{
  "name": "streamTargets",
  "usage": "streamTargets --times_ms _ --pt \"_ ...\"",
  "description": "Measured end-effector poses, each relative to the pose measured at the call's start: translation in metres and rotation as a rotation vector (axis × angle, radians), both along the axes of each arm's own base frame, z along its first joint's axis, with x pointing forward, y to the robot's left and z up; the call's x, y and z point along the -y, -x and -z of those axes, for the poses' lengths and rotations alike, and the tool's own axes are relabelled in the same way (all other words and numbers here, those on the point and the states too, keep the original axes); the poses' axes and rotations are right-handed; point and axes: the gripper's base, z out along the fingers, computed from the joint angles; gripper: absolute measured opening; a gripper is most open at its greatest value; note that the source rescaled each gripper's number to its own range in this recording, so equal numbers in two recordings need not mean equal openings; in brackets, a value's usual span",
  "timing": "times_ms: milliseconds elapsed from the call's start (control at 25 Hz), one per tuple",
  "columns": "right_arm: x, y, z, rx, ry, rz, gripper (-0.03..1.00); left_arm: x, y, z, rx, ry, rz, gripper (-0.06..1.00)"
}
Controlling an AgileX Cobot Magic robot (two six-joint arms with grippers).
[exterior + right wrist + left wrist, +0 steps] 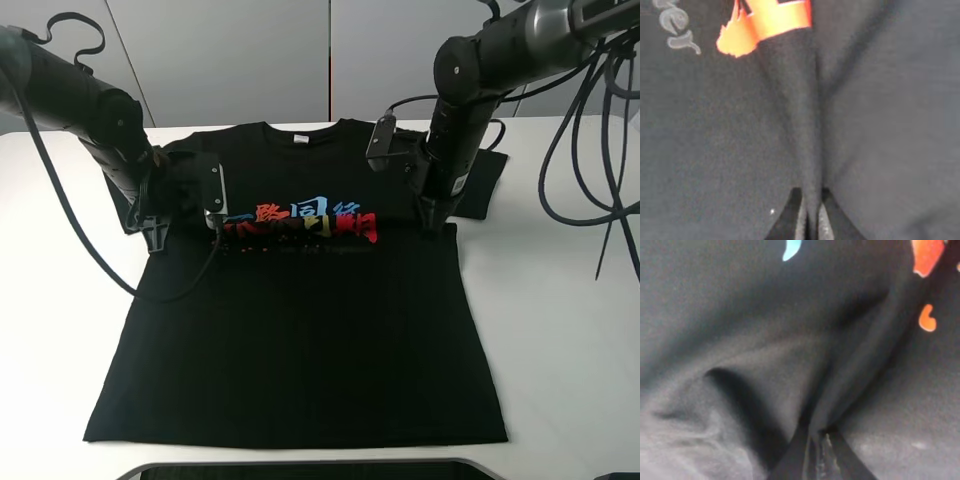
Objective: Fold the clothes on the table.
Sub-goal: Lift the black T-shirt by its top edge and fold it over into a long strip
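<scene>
T-shirt (300, 340) on the table (560, 330), left hand (817, 442) and right hand (811, 202) each pinched tight on its fabric.

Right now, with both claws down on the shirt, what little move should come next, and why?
Probably lift both pinches together. The left gripper and right gripper each seem shut on a raised ridge of the black T-shirt near its print, while the rest lies flat on the table; raising evenly would start the fold.
</scene>
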Motion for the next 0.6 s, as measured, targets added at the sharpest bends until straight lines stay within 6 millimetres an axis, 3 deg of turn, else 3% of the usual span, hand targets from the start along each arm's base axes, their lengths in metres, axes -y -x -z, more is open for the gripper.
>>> streamTargets --times_ms 160,480,600 --pt "0.004 -0.003 -0.03 0.11 0.016 -0.004 0.0 0.004 -0.009 -0.035 0.097 0.05 -0.015 0.0" --pt "0.02 -0.014 -0.085 0.415 0.113 0.03 0.0 0.012 -0.032 -0.122 0.362 0.142 -0.019 0.0" --pt "0.021 -0.022 -0.109 0.523 0.124 0.032 0.0 0.015 -0.04 -0.145 0.44 0.148 -0.006 0.0"
